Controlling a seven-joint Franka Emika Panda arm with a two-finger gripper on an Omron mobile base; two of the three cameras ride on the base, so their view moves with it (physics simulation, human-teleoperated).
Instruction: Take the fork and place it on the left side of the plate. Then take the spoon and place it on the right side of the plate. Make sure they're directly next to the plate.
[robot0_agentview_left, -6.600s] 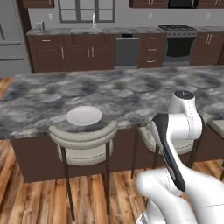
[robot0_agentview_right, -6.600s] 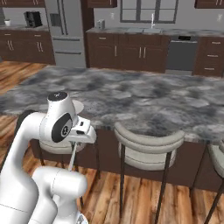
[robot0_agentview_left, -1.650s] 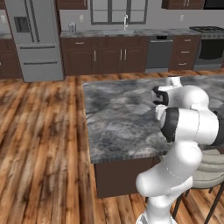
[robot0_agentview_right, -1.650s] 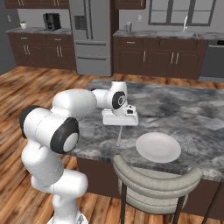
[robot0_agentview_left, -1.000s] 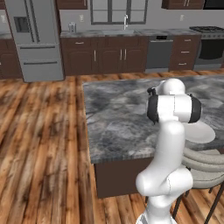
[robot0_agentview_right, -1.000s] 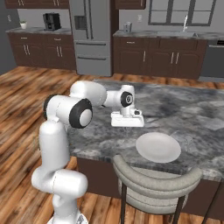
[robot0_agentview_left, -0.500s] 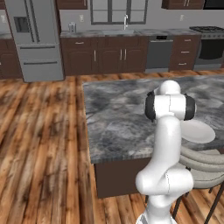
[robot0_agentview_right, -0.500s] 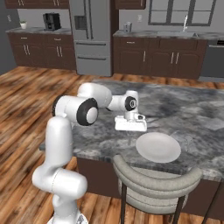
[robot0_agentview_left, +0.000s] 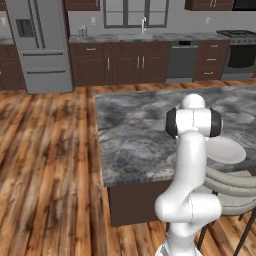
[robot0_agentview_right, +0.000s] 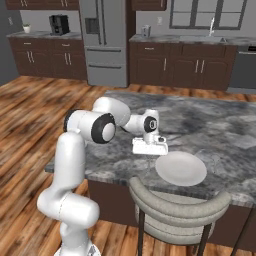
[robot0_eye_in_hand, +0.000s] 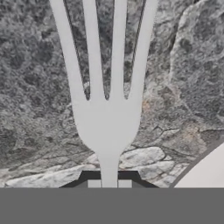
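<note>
The pincer (robot0_eye_in_hand: 106, 183) is closed tight on the handle of the fork (robot0_eye_in_hand: 106, 109), whose 4 prongs run toward 12 o'clock in the hand view, over the grey marble table (robot0_eye_in_hand: 39, 87). A curved sliver of the plate (robot0_eye_in_hand: 205, 173) shows at about 4 o'clock from the fork's neck. In the right base view the pincer (robot0_agentview_right: 149, 148) hangs over the table (robot0_agentview_right: 210, 125), just beside the plate (robot0_agentview_right: 180, 168) at its 10 o'clock. In the left base view the plate (robot0_agentview_left: 227, 149) lies near the table's front edge, partly hidden by the arm.

The arm reaches forward, its pincer (robot0_agentview_right: 151, 153) pointing downward, clamped shut.
</note>
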